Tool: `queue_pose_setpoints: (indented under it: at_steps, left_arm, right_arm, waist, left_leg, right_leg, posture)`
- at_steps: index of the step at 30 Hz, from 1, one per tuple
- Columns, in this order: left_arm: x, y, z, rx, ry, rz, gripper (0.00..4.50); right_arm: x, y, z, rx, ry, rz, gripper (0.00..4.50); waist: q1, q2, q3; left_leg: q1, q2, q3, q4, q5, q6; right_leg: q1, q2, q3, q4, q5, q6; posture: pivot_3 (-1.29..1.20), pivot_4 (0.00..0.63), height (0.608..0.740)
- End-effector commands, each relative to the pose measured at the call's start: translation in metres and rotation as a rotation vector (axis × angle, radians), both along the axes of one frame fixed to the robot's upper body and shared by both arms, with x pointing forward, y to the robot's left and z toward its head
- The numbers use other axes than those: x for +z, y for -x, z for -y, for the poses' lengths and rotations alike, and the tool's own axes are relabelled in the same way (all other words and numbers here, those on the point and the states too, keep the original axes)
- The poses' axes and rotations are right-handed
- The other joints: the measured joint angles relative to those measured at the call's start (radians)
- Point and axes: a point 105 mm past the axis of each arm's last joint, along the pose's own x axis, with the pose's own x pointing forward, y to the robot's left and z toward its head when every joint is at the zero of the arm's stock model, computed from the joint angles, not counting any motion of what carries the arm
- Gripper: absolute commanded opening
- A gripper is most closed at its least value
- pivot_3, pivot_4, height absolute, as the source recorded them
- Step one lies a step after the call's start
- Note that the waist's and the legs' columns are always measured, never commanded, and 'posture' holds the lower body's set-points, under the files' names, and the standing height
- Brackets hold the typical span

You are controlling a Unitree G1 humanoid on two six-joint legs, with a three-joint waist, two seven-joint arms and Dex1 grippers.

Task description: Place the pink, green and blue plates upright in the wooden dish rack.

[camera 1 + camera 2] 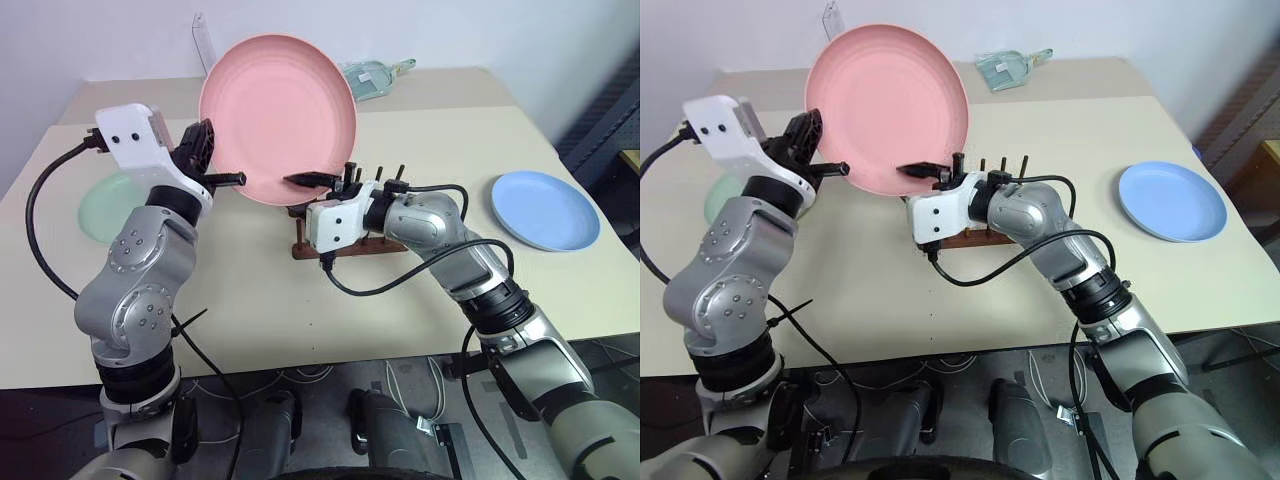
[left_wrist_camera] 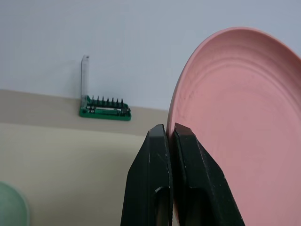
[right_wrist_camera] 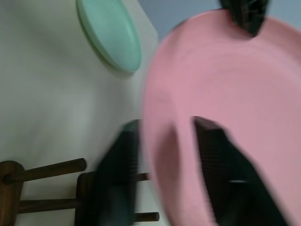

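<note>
- Your left tool is clamped shut on the rim of the pink plate, holding it upright in the air above the middle of the desk, its face turned toward you.
- Your right tool straddles the plate's lower rim, one finger on each side. In the right wrist view the rim sits between the fingers; I can't tell whether they have closed onto it or stand just clear.
- Two tools on opposite edges look meant to steady the plate so it stays vertical for the slot.
- The dish rack sits near the desk's centre, right under and behind your right wrist, its pegs poking up just beside the plate's bottom edge. No plate stands in it yet.
- The green plate lies flat near the left edge of the desk, partly behind your left arm; the blue plate lies flat near the right edge.
- My judgement: the pink plate must come down between two peg pairs; watch that the rim doesn't catch a peg top.
</note>
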Motion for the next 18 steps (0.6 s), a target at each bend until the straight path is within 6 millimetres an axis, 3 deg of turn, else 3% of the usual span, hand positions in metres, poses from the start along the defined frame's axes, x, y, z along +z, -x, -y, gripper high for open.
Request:
queue_pose_setpoints:
  at_steps: [1,8,12,14,18]
  left_arm:
    - [0.012,0.008,0.007,-0.034,-0.006,0.047,0.0]
    - [0.012,0.007,0.009,-0.05,0.015,0.046,0.0]
    - [0.027,0.015,0.006,-0.09,0.08,0.133,1.29]
    - [0.037,0.019,0.0,-0.074,0.111,0.181,2.43]
    - [0.055,0.024,-0.034,0.016,0.235,0.275,4.34]
  right_arm:
    - [0.011,0.002,-0.001,0.008,-0.02,0.051,0.03]
    - [0.014,0.001,0.0,0.005,-0.03,0.07,0.03]
    - [0.017,-0.001,0.004,-0.006,-0.028,0.093,0.0]
    - [0.018,-0.002,0.006,-0.016,-0.029,0.106,0.0]
    - [0.026,-0.007,0.012,-0.033,-0.047,0.136,0.0]
  waist:
    - [0.0,0.0,0.0]
    - [0.0,0.0,0.0]
    - [0.0,0.0,0.0]
    - [0.0,0.0,0.0]
    - [-0.001,0.0,0.0]
  left_leg:
    - [0.0,0.0,0.0,0.0,0.0,0.0]
    - [0.0,0.0,0.0,0.0,0.0,0.0]
    - [0.0,0.0,0.0,0.0,0.0,0.0]
    - [0.0,0.0,0.0,0.0,0.0,0.0]
    - [0.0,0.0,0.0,0.0,0.0,0.0]
  right_leg:
    - [0.0,0.0,0.0,0.0,0.0,0.0]
    - [0.0,0.0,0.0,0.0,0.0,0.0]
    - [0.0,0.0,0.0,0.0,0.0,0.0]
    - [0.0,0.0,0.0,0.0,0.0,0.0]
    - [0.0,0.0,0.0,0.0,0.0,0.0]
  posture:
    - [0.0,0.15,0.74]
    - [0.0,0.15,0.74]
    - [0.0,0.15,0.74]
    - [0.0,0.15,0.74]
    - [0.0,0.15,0.74]
